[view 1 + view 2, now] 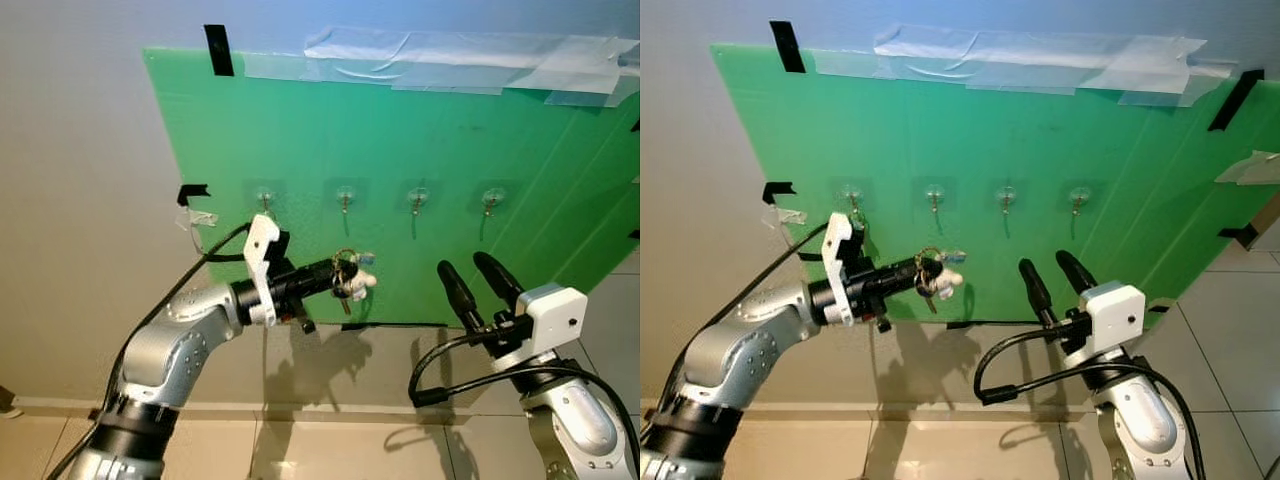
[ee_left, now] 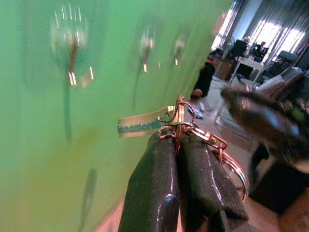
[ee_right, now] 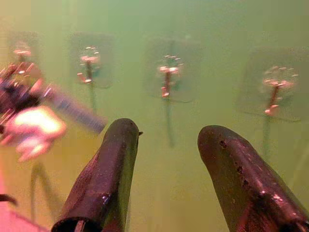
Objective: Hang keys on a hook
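The keys (image 1: 345, 277), judged a light, loose, jangling bunch best held by the stiff ring, are pinched at that ring by the left gripper (image 1: 338, 279) below the green board's (image 1: 300, 120) second hook (image 1: 345, 199), while the right gripper (image 1: 478, 280) is held spread near its lower edge.

I have the left arm stretched forward and across, elbow bent, its left gripper (image 1: 335, 279) pinched tight on the keys (image 1: 347, 278) with the two black fingers (image 2: 154, 188) pressed together. My right arm is raised lower on the right, its right gripper (image 1: 478, 282) angled up with fingers spread apart and holding nothing.
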Robot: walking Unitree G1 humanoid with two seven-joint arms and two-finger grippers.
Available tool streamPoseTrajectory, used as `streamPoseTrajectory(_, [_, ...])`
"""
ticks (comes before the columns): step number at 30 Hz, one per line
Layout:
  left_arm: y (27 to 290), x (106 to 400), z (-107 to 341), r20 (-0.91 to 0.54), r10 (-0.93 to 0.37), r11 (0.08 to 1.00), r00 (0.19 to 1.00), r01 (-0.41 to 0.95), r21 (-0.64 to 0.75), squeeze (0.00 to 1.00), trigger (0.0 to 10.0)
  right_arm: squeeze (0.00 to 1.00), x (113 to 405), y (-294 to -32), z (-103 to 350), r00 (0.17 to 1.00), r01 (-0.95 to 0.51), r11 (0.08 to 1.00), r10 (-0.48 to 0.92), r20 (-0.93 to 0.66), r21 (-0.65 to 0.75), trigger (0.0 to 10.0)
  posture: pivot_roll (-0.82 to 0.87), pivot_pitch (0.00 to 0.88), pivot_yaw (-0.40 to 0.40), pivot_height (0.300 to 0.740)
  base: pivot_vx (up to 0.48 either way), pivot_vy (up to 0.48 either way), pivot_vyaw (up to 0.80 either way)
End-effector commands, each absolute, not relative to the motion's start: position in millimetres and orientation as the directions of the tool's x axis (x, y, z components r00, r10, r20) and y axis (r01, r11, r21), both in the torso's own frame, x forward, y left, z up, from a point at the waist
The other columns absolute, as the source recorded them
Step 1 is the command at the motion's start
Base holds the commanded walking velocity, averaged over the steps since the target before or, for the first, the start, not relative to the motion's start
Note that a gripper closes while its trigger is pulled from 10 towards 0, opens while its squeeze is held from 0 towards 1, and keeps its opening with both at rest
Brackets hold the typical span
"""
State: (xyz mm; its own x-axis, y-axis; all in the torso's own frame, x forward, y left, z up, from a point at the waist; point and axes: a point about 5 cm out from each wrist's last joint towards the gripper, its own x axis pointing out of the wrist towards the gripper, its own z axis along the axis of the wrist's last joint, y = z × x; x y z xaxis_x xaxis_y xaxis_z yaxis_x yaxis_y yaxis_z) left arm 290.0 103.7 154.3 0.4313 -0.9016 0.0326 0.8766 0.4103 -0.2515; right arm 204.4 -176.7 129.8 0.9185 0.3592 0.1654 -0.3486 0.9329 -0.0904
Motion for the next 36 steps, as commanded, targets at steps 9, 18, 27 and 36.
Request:
streamPoseTrajectory(9, [108, 296, 176, 0.109, -0.902, 0.395, 0.417, 0.902, -0.176, 0.00, 10.0, 0.00, 202, -171, 133, 0.882, -0.403, 0.902, 0.428, 0.197, -0.153, 10.0, -0.12, 0.000, 0.011, 0.740, 0.000, 0.000, 0.00])
streamPoseTrajectory(18, [106, 298, 173, 0.125, -0.903, 0.388, 0.412, 0.904, -0.177, 0.00, 10.0, 0.00, 209, -158, 126, 0.842, -0.475, 0.861, 0.505, 0.193, -0.180, 10.0, -0.10, 0.000, 0.004, 0.740, 0.000, 0.000, 0.00])
streamPoseTrajectory(27, [108, 309, 160, 0.106, -0.872, 0.451, 0.477, 0.870, -0.200, 0.00, 10.0, 0.00, 212, -155, 139, 0.822, -0.491, 0.855, 0.518, 0.238, -0.165, 10.0, -0.13, 0.000, -0.006, 0.740, 0.000, 0.000, 0.00])
streamPoseTrajectory(36, [113, 323, 160, 0.126, -0.835, 0.509, 0.535, 0.840, -0.190, 0.00, 10.0, 0.00, 216, -158, 121, 0.844, -0.479, 0.866, 0.499, 0.196, -0.145, 10.0, -0.11, 0.000, -0.001, 0.740, 0.000, 0.000, 0.00])
